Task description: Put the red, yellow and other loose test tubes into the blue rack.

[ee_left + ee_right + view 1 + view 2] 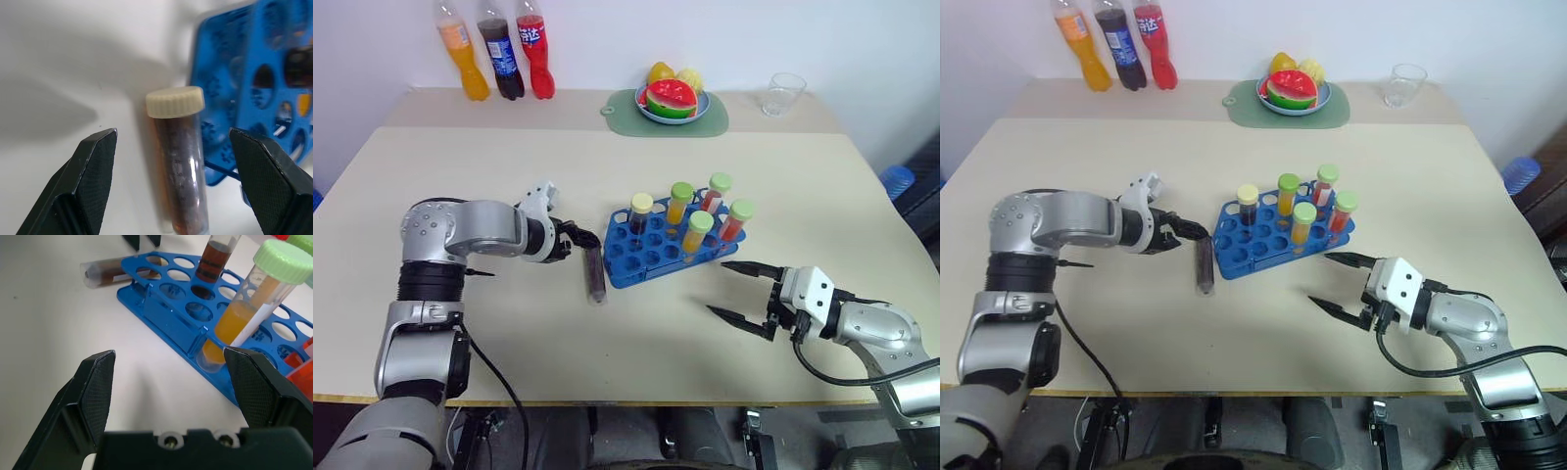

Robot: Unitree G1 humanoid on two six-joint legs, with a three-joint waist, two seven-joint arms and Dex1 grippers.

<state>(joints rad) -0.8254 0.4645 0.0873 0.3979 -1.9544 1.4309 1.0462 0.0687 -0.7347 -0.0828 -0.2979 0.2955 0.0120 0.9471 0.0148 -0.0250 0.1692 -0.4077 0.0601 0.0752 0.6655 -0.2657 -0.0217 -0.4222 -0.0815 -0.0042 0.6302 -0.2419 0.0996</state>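
Beige worktop [862,196] against a white wall, soda bottles [499,59] and a fruit plate [671,116] on a green mat at the far edge, clear cup [783,93] far right. Left gripper [173,161] is wide open and holds nothing, its fingers straddling the loose dark-brown tube [594,274], which lies flat on the worktop just beside the near-left corner of the blue rack [651,250], pale cap [175,101] at the far end. Risks as I read them: the tube is round and lying down, so an off-centre close could roll or squirt it out; the rack-side finger sits close to the rack wall and could nudge or drag it, tipping the five tubes already standing in it. Gripping near the cap would leave the tube swinging when it's uprighted. Left forearm reaches across from the left, wrist angled down at the tube. Right gripper [744,294] is also wide open, empty, low over the worktop near the rack's right end, pointing toward it.
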